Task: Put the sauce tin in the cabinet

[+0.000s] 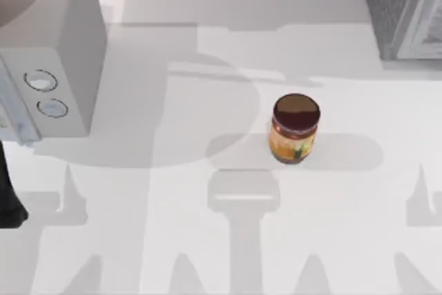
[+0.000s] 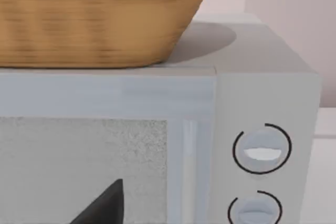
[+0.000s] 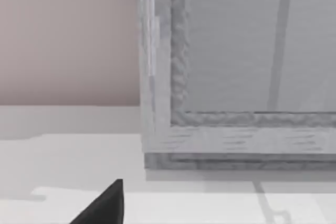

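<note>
Top view, far left: one pale grey box (image 1: 52,46) with two round dials (image 1: 41,81), upper left of the frame, standing on the white desk (image 1: 173,240). At the left edge, lower down, one dark piece of the left arm (image 1: 8,198). Left wrist view: same box (image 2: 157,103) close up, two dials (image 2: 261,149) on its front panel, one wicker basket (image 2: 100,17) sitting on its top, one dark tip of the left pincer (image 2: 105,205) at the bottom edge; opening cannot be told.

Middle of the top view, slightly right: one sauce tin (image 1: 295,129), upright on the desk, alone, touched by nothing, well apart from both boxes.

Upper right corner: one dark grey cabinet (image 1: 404,8), speckled side, paler framed front. Right wrist view: cabinet front (image 3: 236,77) near, one dark tip of the right pincer (image 3: 105,205) at the bottom; opening cannot be told.
</note>
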